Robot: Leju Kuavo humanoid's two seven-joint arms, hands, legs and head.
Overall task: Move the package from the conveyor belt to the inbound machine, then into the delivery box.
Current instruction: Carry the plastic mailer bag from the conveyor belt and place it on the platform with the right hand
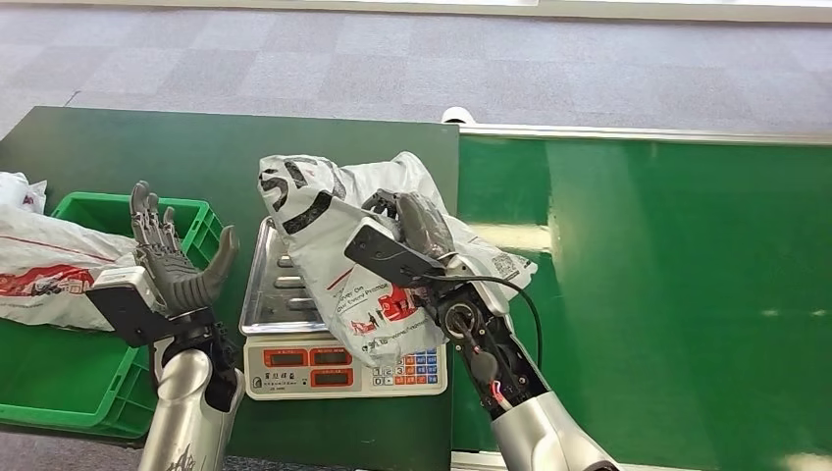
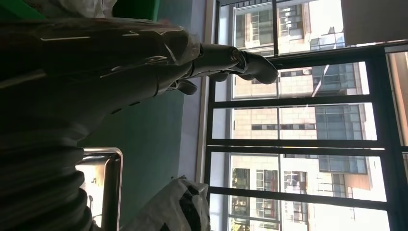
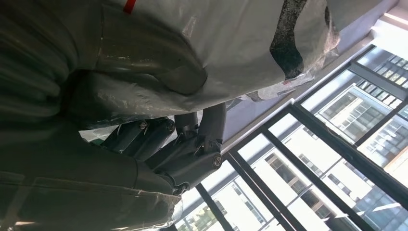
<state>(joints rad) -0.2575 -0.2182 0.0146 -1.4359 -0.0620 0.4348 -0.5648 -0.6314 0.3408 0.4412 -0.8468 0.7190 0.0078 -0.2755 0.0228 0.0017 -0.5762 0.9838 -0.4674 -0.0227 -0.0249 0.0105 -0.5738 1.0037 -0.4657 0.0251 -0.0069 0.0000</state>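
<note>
A white plastic package (image 1: pixel 334 245) with black and red print hangs over the steel tray (image 1: pixel 267 289) of the inbound machine (image 1: pixel 324 371), a scale with red displays. My right hand (image 1: pixel 417 224) grips the package from its right side. In the right wrist view the thumb presses into the package (image 3: pixel 231 43) and the fingers (image 3: pixel 187 154) curl behind it. Whether the package touches the tray I cannot tell. My left hand (image 1: pixel 172 257) is raised left of the scale with its fingers spread and nothing in it. In the left wrist view the left hand (image 2: pixel 144 62) is also bare, with the package (image 2: pixel 178 207) nearby.
A green delivery box (image 1: pixel 59 373) at the left holds other white packages (image 1: pixel 49 265). The bright green conveyor belt (image 1: pixel 667 294) runs along the right, beside the dark green table (image 1: pixel 196 147). Grey carpet lies beyond.
</note>
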